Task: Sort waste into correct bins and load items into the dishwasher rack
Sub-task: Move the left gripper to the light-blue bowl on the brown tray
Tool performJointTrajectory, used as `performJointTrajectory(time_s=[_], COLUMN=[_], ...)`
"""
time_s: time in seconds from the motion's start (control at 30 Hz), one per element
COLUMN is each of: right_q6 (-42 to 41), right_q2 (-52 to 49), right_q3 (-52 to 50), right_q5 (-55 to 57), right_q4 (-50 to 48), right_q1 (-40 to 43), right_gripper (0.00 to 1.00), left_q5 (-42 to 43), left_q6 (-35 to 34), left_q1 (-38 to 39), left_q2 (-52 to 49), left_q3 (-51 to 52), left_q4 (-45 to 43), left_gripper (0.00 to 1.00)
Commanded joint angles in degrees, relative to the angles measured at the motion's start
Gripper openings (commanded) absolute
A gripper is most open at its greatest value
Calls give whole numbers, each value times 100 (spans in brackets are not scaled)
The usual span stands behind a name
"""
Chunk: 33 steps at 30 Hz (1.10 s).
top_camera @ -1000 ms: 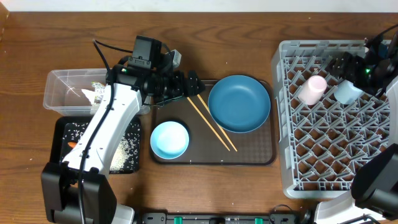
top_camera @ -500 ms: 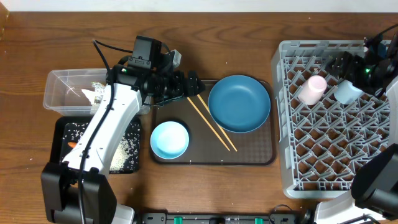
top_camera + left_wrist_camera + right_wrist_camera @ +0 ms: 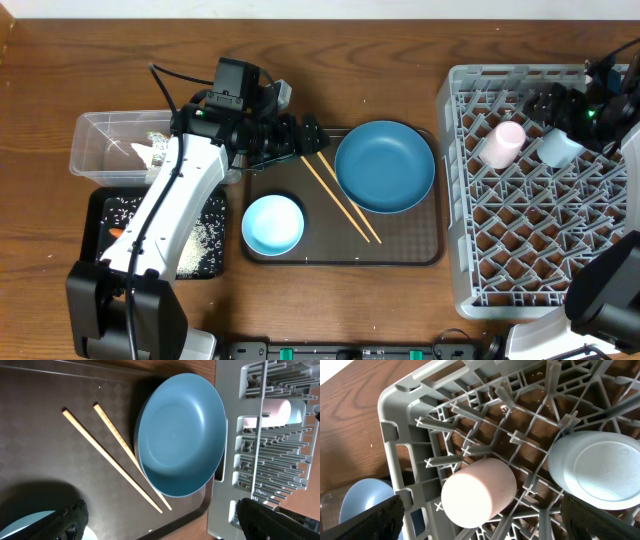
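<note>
Alongside the blue plate, two chopsticks lie on the tray.

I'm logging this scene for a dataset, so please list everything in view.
dishwasher rack: one, grey, table's right
pink cup: one, pinkish-white, lying in the rack
light blue cup: one, in the rack beside the pink cup
brown tray: one, dark, centre
plate: one, blue, on brown tray
chopsticks: two, wooden, left of plate
bowl: one, pale blue-white, tray's near left
clear tub: one, far left
tissue: one, white, in tub
black tray: one, before tub
rice grains: many, white, in black tray
carrot: one, orange, black tray
table: brown wood
left gripper: open, over tray's far-left corner
right gripper: open, above the cups
</note>
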<state>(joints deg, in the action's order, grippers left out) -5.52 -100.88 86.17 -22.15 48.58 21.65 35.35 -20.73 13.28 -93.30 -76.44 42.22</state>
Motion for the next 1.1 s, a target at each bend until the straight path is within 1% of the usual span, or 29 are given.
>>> performJointTrajectory(time_s=[0.0,0.33,0.5,0.87,0.93,1.0,1.07], right_q6=[0,0,0,0,0,0,0], right_q2=[-50,-50,-50,-50,-50,-50,-50], right_q3=[-15,-15,-15,-15,-15,-15,-15], right_q5=[-76,-76,-76,-76,-76,-76,-76], right_q4=[2,4,4,4,4,4,4], right_q1=[46,46,46,46,42,42,42], right_gripper=[99,99,99,99,99,99,99], left_q5=[-72,-74,-72,-96,-339,-811,-1099], left_q6=[79,79,76,76,-98,-562,-682], left_q1=[-9,-9,-9,-9,-9,-9,-11], left_q2=[122,122,122,122,122,127,142], left_q3=[-66,-66,-66,-66,-66,-66,-66], left_q4=[20,20,-245,-208,-138,76,275], left_gripper=[98,98,98,98,98,98,98])
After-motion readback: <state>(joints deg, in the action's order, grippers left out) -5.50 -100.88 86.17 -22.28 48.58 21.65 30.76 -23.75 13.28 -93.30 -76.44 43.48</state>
